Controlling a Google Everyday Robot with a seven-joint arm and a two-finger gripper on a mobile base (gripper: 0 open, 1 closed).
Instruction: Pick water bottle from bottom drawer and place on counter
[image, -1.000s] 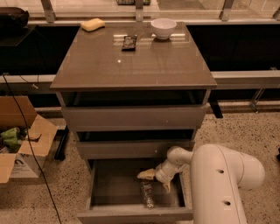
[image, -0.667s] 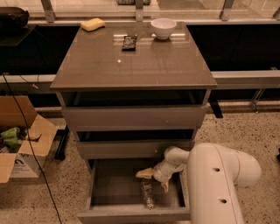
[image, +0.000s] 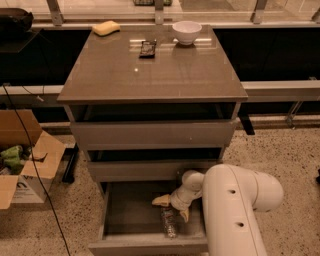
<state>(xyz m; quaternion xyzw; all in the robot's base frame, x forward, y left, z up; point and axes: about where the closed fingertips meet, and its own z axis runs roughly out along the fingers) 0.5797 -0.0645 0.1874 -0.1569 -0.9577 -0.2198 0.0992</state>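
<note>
The claw (image: 172, 208) hangs inside the open bottom drawer (image: 120, 220), its tan fingers (image: 161, 201) spread apart and released. It is right at the far end of the water bottle (image: 169, 223), which lies on the drawer floor. The glossy surface (image: 150, 75) carries a white bowl (image: 186, 31), a yellow sponge (image: 106, 27) and a dark packet (image: 147, 48).

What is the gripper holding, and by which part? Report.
Nothing. The gripper is at the far end of the water bottle in the bottom drawer.

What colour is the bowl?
White bowl on the counter, camera view; gripper in the bottom drawer.
</note>
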